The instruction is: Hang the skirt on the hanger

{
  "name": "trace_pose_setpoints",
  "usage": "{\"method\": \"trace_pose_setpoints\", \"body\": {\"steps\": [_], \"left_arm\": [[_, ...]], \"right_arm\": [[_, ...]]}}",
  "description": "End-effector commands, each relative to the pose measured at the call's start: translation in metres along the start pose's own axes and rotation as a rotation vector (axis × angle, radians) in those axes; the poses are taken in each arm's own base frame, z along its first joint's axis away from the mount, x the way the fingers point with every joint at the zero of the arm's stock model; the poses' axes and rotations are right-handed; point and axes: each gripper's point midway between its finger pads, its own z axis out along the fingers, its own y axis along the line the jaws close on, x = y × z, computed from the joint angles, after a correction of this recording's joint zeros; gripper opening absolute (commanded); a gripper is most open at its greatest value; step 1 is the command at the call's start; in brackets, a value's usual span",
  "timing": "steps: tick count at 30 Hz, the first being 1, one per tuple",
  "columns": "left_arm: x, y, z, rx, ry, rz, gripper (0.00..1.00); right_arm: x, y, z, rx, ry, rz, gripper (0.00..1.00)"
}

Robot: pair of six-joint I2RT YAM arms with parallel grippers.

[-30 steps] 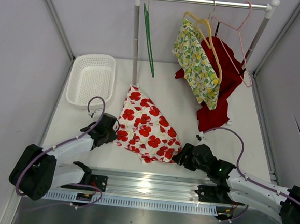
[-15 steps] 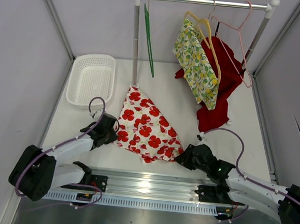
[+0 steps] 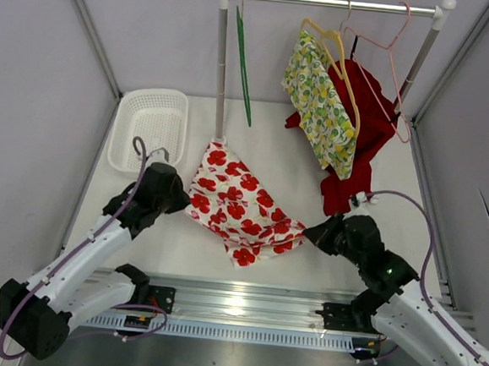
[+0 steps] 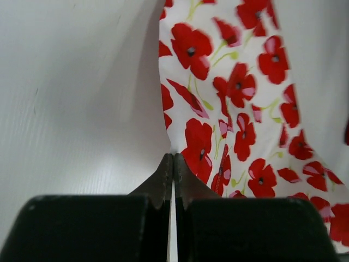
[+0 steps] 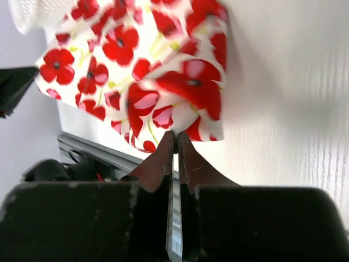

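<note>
The skirt [image 3: 239, 204], white with red poppies, is stretched between my two grippers, its far tip resting by the rack's post. My left gripper [image 3: 184, 199] is shut on the skirt's left edge; in the left wrist view its tips [image 4: 173, 158] pinch the hem of the skirt [image 4: 240, 93]. My right gripper [image 3: 308, 232] is shut on the right corner; in the right wrist view the skirt [image 5: 136, 71] bunches above the closed tips [image 5: 175, 135]. An empty green hanger [image 3: 241, 64] hangs at the left end of the rail [image 3: 335, 2].
A white mesh basket [image 3: 150, 129] sits at the back left. On the rail hang a yellow floral garment [image 3: 323, 104] on a yellow hanger and a red garment [image 3: 358, 133] by a pink hanger. The rack's post [image 3: 222, 71] stands just behind the skirt.
Both grippers closed on the skirt's edges and both arms rose from the table, pulling the near edge of the skirt up and away from the front rail.
</note>
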Motion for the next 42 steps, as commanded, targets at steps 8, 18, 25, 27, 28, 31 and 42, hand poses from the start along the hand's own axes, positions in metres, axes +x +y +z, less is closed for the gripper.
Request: {"method": "trace_pose_setpoints", "body": {"steps": [8,18,25,27,28,31,42], "left_arm": [[-0.138,-0.082,-0.073,0.182,-0.245,0.042,0.00],[-0.242,-0.131,-0.056,0.324,-0.337,0.036,0.00],[-0.261,-0.145,-0.067,0.388,-0.356,0.087,0.00],[-0.248,-0.142,-0.067,0.412,-0.330,0.099,0.00],[-0.240,-0.141,-0.063,0.420,-0.311,0.104,0.00],[-0.209,-0.132,-0.058,0.444,-0.237,0.091,0.00],[-0.023,-0.025,-0.021,0.273,0.048,-0.039,0.00]], "right_arm": [[-0.169,0.100,-0.034,-0.115,-0.199,-0.146,0.00],[-0.287,0.154,-0.008,-0.151,-0.297,-0.207,0.00],[-0.293,0.156,-0.028,-0.130,-0.318,-0.232,0.00],[-0.273,0.141,-0.030,-0.117,-0.292,-0.215,0.00],[-0.265,0.137,-0.032,-0.118,-0.289,-0.208,0.00],[-0.232,0.113,-0.040,-0.090,-0.262,-0.173,0.00],[-0.064,0.018,-0.038,-0.048,-0.025,-0.002,0.00]]}}
